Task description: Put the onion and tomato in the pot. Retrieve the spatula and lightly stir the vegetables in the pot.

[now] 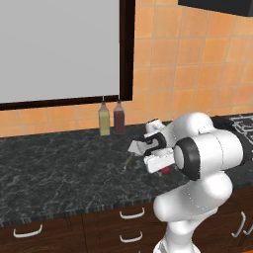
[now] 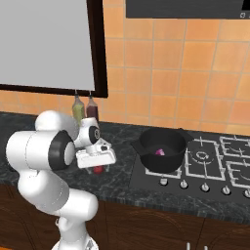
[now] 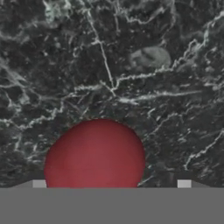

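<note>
Marble counter (image 3: 175,65) beneath tomato (image 3: 95,154)

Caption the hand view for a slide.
Looking down the tool at the tomato resting on the dark marbled counter, centred just ahead of the hand.

We are seeing the tomato (image 3: 95,154) looking smooth and matt red. The tabletop (image 1: 59,163) is showing as polished black marble with pale veins. The pot (image 2: 162,149) is looking matte black, and the wall tiles (image 2: 195,73) are appearing smooth orange ceramic.
</note>
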Motion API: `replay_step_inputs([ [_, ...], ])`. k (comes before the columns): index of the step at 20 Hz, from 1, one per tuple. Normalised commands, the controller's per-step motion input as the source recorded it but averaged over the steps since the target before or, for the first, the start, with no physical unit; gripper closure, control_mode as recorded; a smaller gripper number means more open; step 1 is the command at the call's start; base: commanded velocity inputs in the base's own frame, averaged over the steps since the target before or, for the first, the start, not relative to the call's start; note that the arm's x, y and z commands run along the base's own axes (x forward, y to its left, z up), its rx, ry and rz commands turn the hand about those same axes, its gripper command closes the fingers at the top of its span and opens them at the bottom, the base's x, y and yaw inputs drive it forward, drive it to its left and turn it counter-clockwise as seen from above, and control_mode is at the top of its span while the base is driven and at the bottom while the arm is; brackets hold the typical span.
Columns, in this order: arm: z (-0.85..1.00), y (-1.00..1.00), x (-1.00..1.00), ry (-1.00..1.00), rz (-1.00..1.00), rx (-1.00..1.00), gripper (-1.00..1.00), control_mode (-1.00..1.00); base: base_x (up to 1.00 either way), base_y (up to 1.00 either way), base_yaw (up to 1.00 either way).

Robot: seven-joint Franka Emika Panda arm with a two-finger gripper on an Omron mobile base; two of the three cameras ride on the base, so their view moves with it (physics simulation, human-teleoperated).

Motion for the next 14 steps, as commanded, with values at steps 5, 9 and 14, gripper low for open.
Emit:
replay_step_inputs([
  [5,-0.09,0.0,0.24,0.0,0.01,0.06,-1.0,-1.0,0.0,0.0,0.0],
  [9,-0.13,0.16,0.04,0.0,0.02,0.02,1.0,-1.0,0.0,0.0,0.0],
  [14,0.23,0.06,-0.35,-0.12,0.0,0.02,1.0,-1.0,0.0,0.0,0.0],
])
